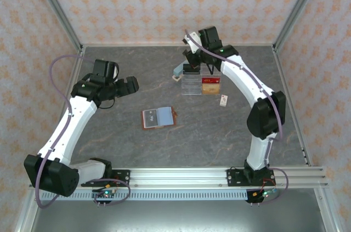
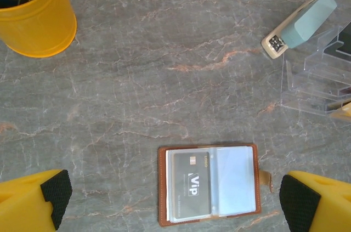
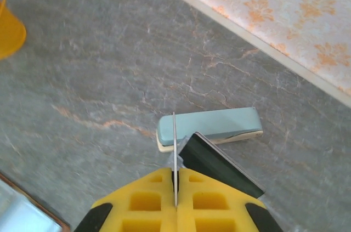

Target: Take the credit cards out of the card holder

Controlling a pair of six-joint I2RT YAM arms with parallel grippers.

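Lying unfolded, card holder (image 2: 208,185), below spread left hand (image 2: 176,199), w/o contact.

"ViP" in white on dark credit card (image 2: 191,184), in open card holder (image 2: 162,188), smaller print unreadable

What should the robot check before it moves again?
1. Reddish-brown leather card holder lying open: ok.
2. Dark VIP credit card showing in its clear pocket: ok.
3. Left gripper open: ok.
4. Left gripper over the holder: not ok, off to its side.
5. Right gripper shut on a thin card seen edge-on: ok.
6. More cards hidden inside: cannot tell.
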